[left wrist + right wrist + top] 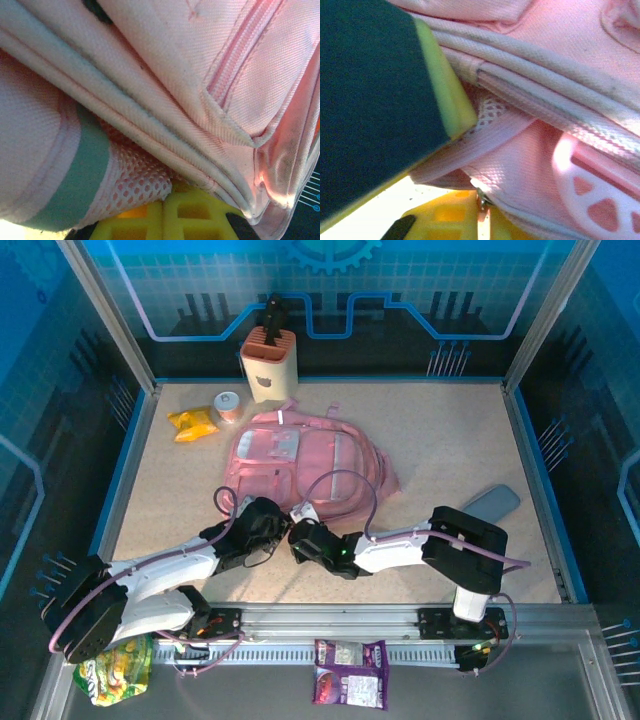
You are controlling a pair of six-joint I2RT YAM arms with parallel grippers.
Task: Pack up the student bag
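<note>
The left tool (266, 524) pinches the near edge of the student bag (300, 455), closed on fabric, and the right tool closes on the bag's zip pull. Its body lies beyond them on the worktop (440, 440).

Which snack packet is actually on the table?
The yellow packet, far left; the green packet and purple packet lie outside the near rail.

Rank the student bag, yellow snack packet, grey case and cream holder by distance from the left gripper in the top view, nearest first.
1. student bag, centre, touching the left gripper.
2. yellow snack packet, far left.
3. cream holder, far edge.
4. grey case, right side.
</note>
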